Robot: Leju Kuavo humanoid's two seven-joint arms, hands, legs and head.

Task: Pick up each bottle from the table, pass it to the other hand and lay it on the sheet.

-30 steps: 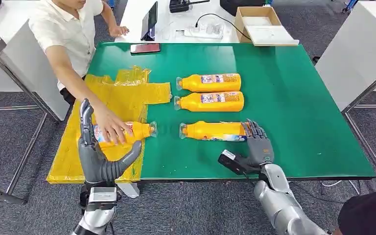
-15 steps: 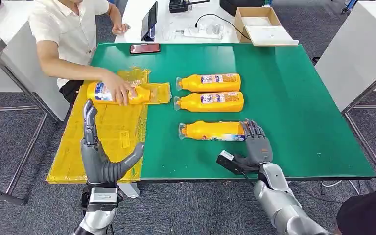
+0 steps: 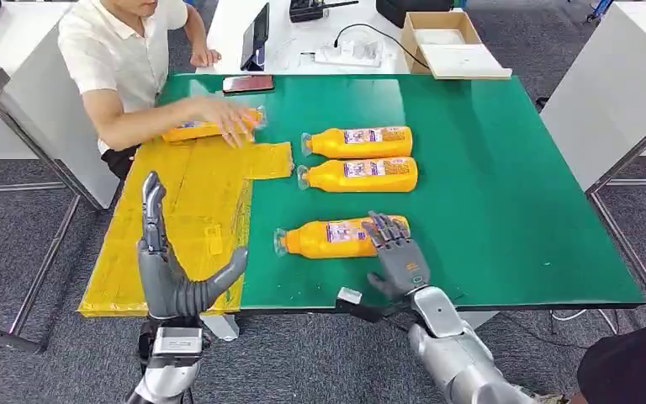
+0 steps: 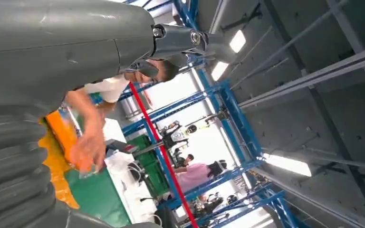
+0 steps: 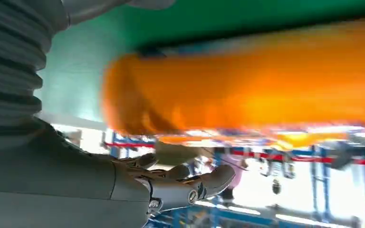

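While the person (image 3: 126, 63) at the upper left of the frame holds one bottle (image 3: 206, 128) at the far edge of the yellow sheet (image 3: 189, 206), the robot's left hand (image 3: 172, 269) waits at lower left. It stands upright with fingers apart and holds nothing, probably ready to receive a bottle. Right of the sheet, on the green table (image 3: 505, 168), two bottles lie side by side in the upper middle: the far bottle (image 3: 357, 141) and the middle bottle (image 3: 357, 174), caps pointing left, I think to make grasping easy. Below them lies the near bottle (image 3: 332, 237), a little tilted. The right hand (image 3: 395, 252) has its fingers laid over this bottle's right end; whether they really grip it I cannot tell. I count four bottles, one sheet and two robot hands.
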